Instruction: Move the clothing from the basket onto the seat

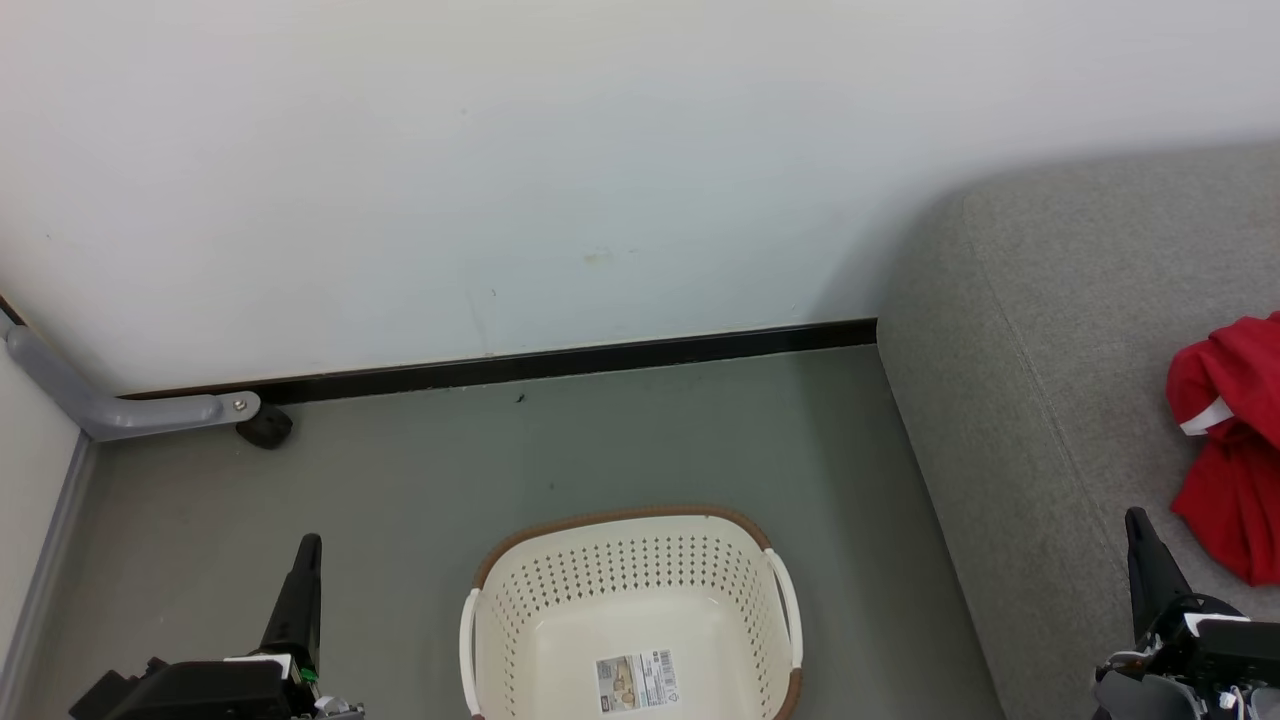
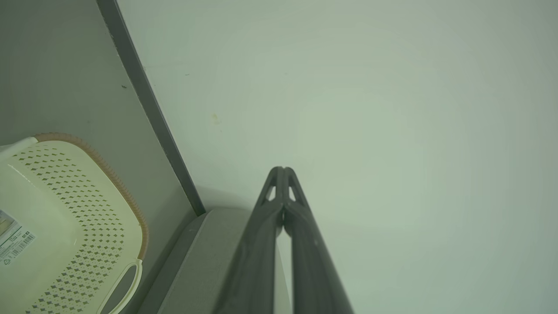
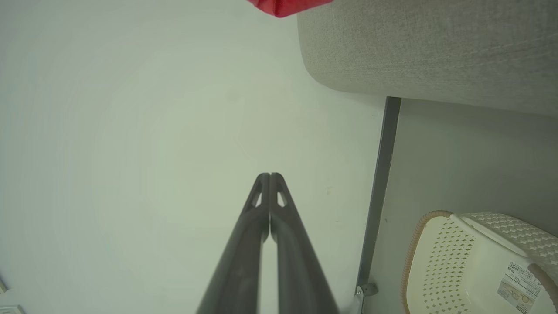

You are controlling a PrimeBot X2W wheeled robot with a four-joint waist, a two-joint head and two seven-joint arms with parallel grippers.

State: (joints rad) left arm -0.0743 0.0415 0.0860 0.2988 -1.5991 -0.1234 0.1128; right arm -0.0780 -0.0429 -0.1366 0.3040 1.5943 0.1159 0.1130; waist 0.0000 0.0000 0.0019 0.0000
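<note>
On the seat, clothing lies lengthwise toward the wall; both arms' fingers pressed together.

A: What lies ahead of the left gripper?
B: Open floor, then the wall.
A: And the right gripper?
B: The seat is alongside it, the clothing just beside. The basket sits between both grippers.

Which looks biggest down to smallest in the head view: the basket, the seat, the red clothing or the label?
1. seat, biggest
2. basket
3. red clothing
4. label, smallest
All but the label run off the picture's edge, so their full sizes stay unsure.
</note>
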